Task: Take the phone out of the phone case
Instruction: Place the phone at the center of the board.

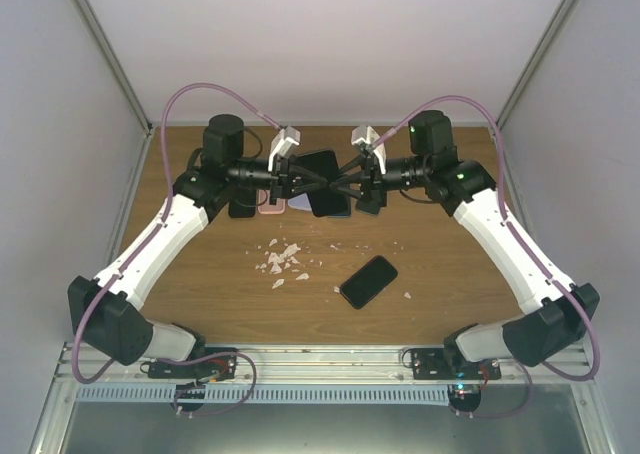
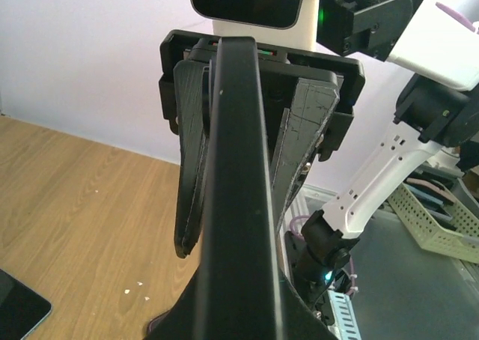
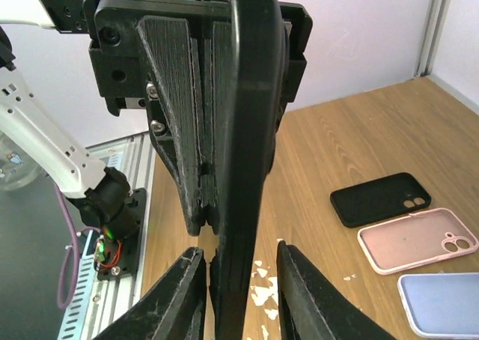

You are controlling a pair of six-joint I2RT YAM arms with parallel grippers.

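A black phone in its dark case [image 1: 322,174] is held in the air on edge between the two arms, above the back of the table. My left gripper [image 1: 300,182] is shut on it; in the left wrist view [image 2: 239,302] the case's edge [image 2: 238,168] fills the middle and hides my fingertips. My right gripper [image 1: 348,182] straddles the other end. In the right wrist view [image 3: 241,280] its fingers [image 3: 183,299] stand either side of the case edge [image 3: 247,168], with a gap showing on the right side.
A bare black phone [image 1: 368,281] lies on the wooden table near the front centre, with white crumbs [image 1: 283,262] to its left. Black [image 3: 380,198], pink [image 3: 418,240] and lavender [image 3: 441,304] empty cases lie in a row under the held phone.
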